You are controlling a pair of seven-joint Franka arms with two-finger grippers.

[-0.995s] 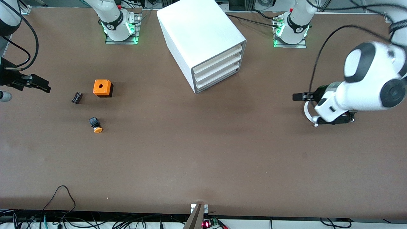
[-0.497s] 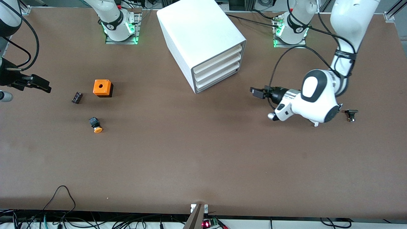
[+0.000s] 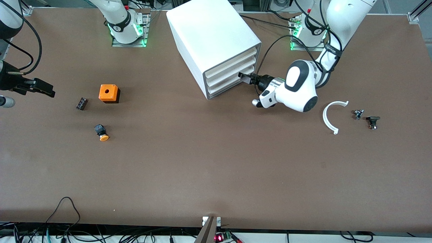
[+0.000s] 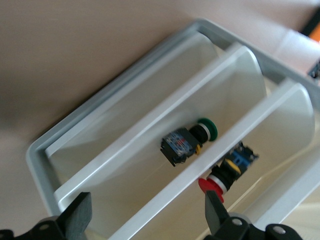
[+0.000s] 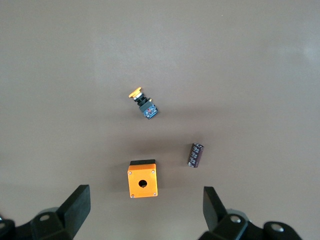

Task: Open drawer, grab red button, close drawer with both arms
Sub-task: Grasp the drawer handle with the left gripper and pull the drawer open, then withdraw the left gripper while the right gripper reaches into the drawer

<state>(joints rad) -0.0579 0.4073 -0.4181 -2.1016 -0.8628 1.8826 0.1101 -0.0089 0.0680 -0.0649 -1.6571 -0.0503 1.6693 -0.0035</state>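
In the front view, my left gripper (image 3: 243, 77) is right at the front of the white cabinet (image 3: 216, 40), level with the lower drawer fronts. All three fronts look closed. I cannot say from here whether the fingers touch a front. The right gripper (image 3: 42, 89) waits over the bare table at the right arm's end, well apart from the cabinet. The orange cube (image 3: 109, 93), a dark cylinder (image 3: 81, 103) and the orange-capped button (image 3: 101, 132) lie not far from it.

In the left wrist view, the left gripper's fingers (image 4: 80, 219) are spread wide and hold nothing. Straight ahead of them I see over the pale front lips into the drawers. The button (image 4: 226, 172) with the red cap lies inside the drawer (image 4: 280, 135), close to the front edge. A green-capped button (image 4: 189, 142) lies in the neighbouring drawer.

In the right wrist view, the right gripper (image 5: 147, 212) is also spread and empty. The orange cube (image 5: 141, 179) is directly under it.

I judge that the drawer is light, thin and rather smooth. I would hook or pinch its front lip near the middle and pull straight, because the whole cabinet may slide. The button looks hard and light, and its round cap may slip, so I would pinch the square body.
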